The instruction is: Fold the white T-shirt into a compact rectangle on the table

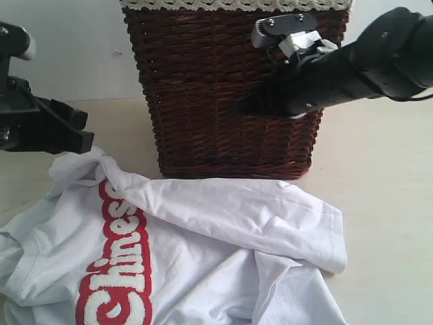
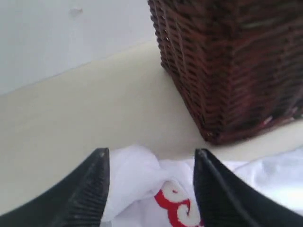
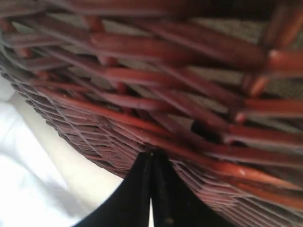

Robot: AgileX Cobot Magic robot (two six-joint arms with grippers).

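Matte table, rumpled white T-shirt; left end effector apart, right end effector together.

wicker basket blocks centre, table open — right

The exterior view sits low and close, facing across the table, with the wicker basket at upper centre and the white T-shirt filling the lower frame. The left wrist view looks down past the left gripper onto shirt, tabletop and a basket corner. The right wrist view, past the right gripper, is nearly against the weave, so all three share basket and shirt.
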